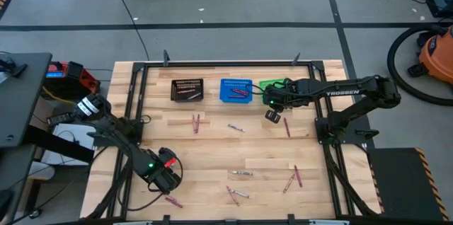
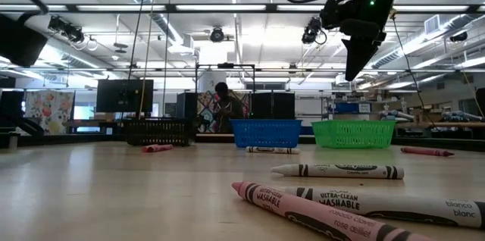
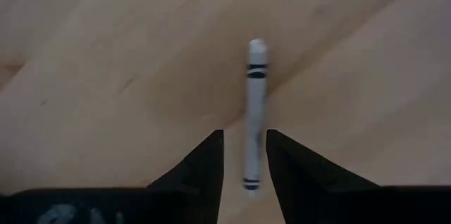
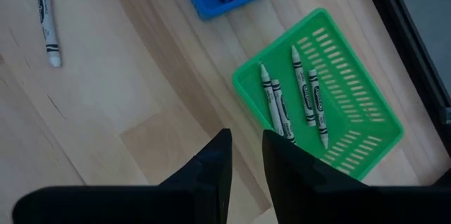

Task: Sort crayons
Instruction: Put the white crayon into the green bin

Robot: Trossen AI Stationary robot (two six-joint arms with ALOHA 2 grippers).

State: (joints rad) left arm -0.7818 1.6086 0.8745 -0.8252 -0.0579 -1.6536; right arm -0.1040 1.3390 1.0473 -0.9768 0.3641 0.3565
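Down low, left gripper point(image 3: 244, 155) over a white crayon point(image 3: 254, 111).
Its fingers straddle the crayon, parted, not gripping; right gripper point(image 4: 245, 155) above table, slightly parted, empty.

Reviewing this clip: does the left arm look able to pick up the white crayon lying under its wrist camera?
Probably yes. The left pincer hangs directly over the white crayon, its fingers apart on either side of the stick's near end. Nothing else lies on the bare wood around it, so a straight descent looks free.
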